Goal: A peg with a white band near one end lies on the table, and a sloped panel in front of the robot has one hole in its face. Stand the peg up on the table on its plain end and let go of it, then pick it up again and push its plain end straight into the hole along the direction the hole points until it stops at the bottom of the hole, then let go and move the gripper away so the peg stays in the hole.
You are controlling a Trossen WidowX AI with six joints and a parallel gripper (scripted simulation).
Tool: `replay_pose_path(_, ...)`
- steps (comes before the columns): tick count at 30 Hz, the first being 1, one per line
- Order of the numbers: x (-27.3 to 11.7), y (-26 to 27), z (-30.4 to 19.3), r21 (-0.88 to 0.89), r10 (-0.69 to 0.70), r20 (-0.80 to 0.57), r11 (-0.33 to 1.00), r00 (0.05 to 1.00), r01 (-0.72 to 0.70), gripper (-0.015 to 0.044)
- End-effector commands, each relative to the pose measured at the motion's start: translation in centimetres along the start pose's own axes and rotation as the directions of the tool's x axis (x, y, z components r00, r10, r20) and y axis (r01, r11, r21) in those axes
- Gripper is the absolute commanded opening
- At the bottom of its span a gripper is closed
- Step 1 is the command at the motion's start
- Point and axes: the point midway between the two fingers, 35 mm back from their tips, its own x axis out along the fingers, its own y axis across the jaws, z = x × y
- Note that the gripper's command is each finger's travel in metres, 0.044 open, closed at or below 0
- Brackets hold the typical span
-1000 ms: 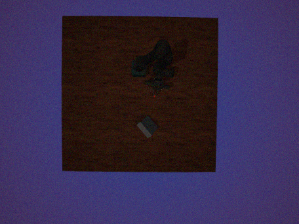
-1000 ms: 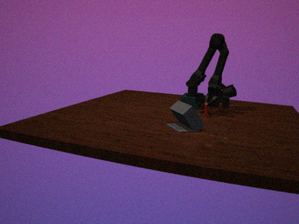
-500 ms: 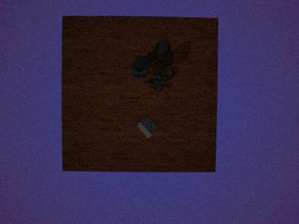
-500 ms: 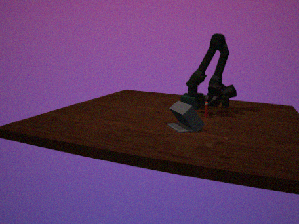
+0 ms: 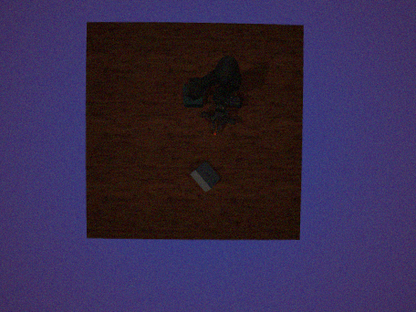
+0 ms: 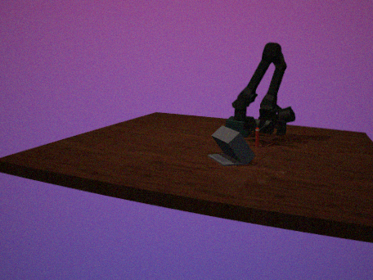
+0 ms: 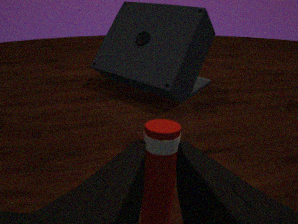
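The lower end of the peg point(image 5: 214, 133) point(image 6: 257, 137) point(image 7: 161, 170) is cut off in the wrist view, and dim light makes its contact with the table point(image 5: 137, 192) point(image 6: 143, 164) point(image 7: 50, 110) hard to judge. From above, the gripper point(image 5: 216, 130) point(image 6: 258, 130) point(image 7: 160, 151) is a dark tangle. Its jaws are clamped on the peg, which stands upright, white band uppermost, between the robot's base and the sloped panel point(image 5: 208, 173) point(image 6: 241, 147) point(image 7: 150, 45). The arm point(image 5: 227, 73) point(image 6: 271, 51) rises to a high bend, then folds steeply down, gripper low. The depth of the hole point(image 7: 143, 38) is lost in shadow.
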Motion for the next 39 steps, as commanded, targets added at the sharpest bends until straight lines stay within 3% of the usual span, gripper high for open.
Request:
replay_pose_path(1,-0.11,0.01,-0.13,0.000,0.000,-0.001,1.000,1.000,0.000,0.0051)
replay_pose_path(39,-0.15,0.02,-0.22,0.001,-0.004,0.019,1.000,1.000,0.004,0.0051)
